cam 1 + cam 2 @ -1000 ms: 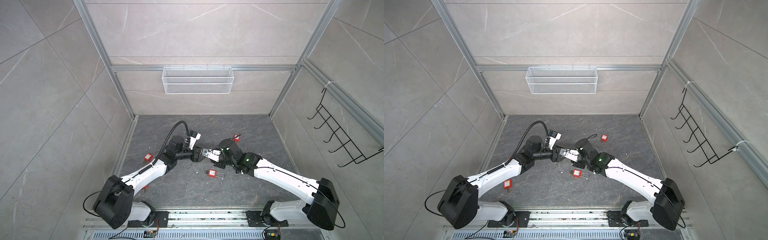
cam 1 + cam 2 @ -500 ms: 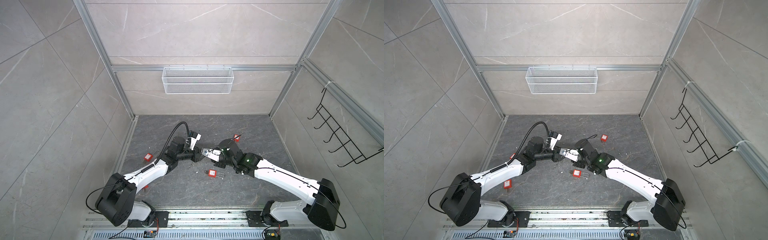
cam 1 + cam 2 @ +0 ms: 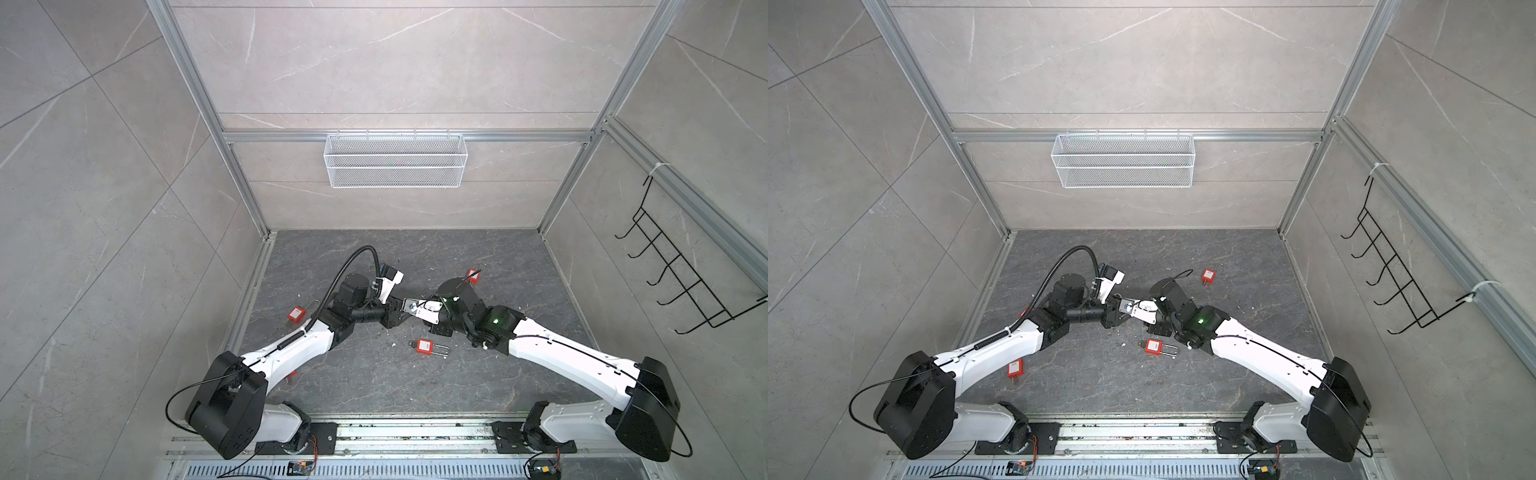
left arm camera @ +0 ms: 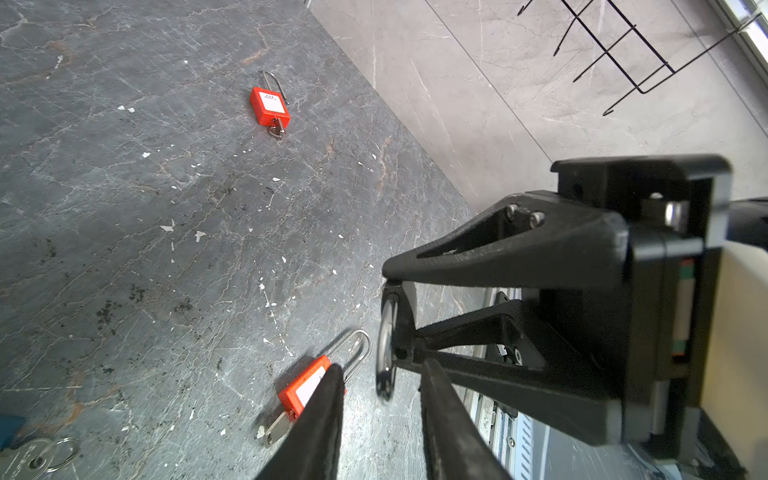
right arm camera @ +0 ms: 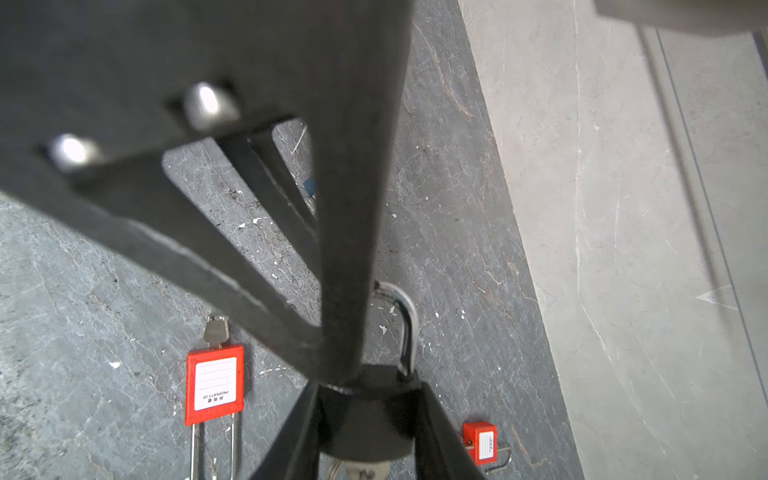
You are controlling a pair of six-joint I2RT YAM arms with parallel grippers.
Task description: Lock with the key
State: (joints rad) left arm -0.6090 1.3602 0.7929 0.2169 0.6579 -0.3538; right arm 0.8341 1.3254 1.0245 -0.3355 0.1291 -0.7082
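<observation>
My right gripper (image 5: 368, 388) is shut on a black padlock (image 5: 365, 415) and holds it above the floor. Its silver shackle (image 5: 405, 324) points at my left gripper (image 4: 383, 368). A silver piece (image 5: 359, 471), seemingly the key, shows under the lock body. In the left wrist view the shackle (image 4: 384, 353) stands edge-on between my left fingers (image 4: 328, 407), with floor showing on both sides of it. In both top views the two grippers meet tip to tip at mid-floor, the left gripper (image 3: 400, 311) against the right gripper (image 3: 419, 312).
Several red padlocks lie on the dark stone floor: one long-shackled padlock (image 3: 424, 345) just below the grippers, one red padlock (image 3: 472, 275) behind the right arm, one red padlock (image 3: 296, 313) by the left arm. A loose key on a ring (image 4: 37, 457) lies nearby. Wire basket (image 3: 395, 166) and hook rack (image 3: 685, 274) hang on the walls.
My left gripper's fingers have drawn closer together round the shackle, and the left arm has edged toward the right gripper. The right arm and the padlock have stayed put.
</observation>
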